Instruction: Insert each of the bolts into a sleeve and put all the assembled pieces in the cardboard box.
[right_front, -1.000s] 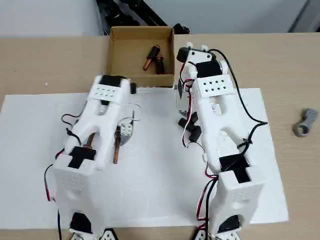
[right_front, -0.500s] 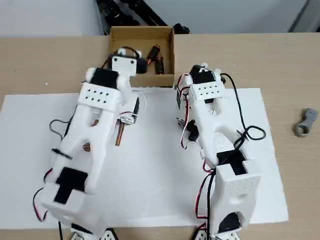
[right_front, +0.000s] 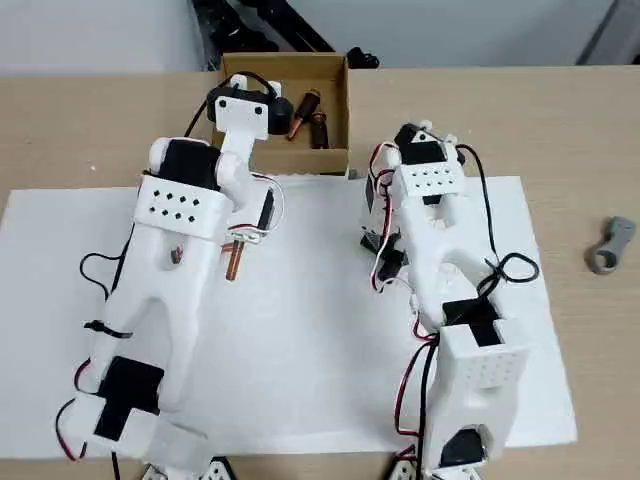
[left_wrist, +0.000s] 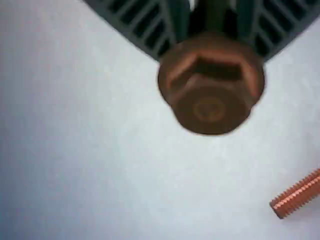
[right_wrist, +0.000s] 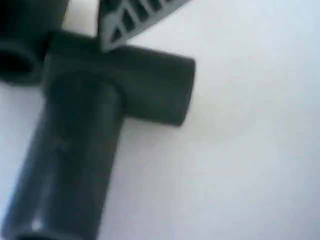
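Note:
My left gripper (left_wrist: 212, 30) is shut on a copper bolt (left_wrist: 211, 85), whose hex head faces the wrist camera over the white paper. In the high view this gripper (right_front: 243, 245) sits just short of the cardboard box (right_front: 300, 158), with the bolt (right_front: 233, 262) showing beside the arm. A second bolt's threaded tip (left_wrist: 295, 200) lies on the paper nearby. Two assembled pieces (right_front: 308, 115) rest in the box. My right gripper (right_front: 378, 235) is low over several black sleeves (right_front: 390, 262). Up close, one long sleeve (right_wrist: 70, 160) lies against a crosswise one (right_wrist: 155, 95).
A white paper sheet (right_front: 300, 380) covers the middle of the wooden table. A grey plastic part (right_front: 610, 245) lies on bare wood at the far right. Dark gear (right_front: 250, 25) stands behind the box. The left arm's wrist (right_front: 240, 105) overhangs the box's left side.
The left arm has unfolded and stretched toward the box, carrying the bolt along. The right arm's wrist has drawn back from the box corner toward the sleeves.

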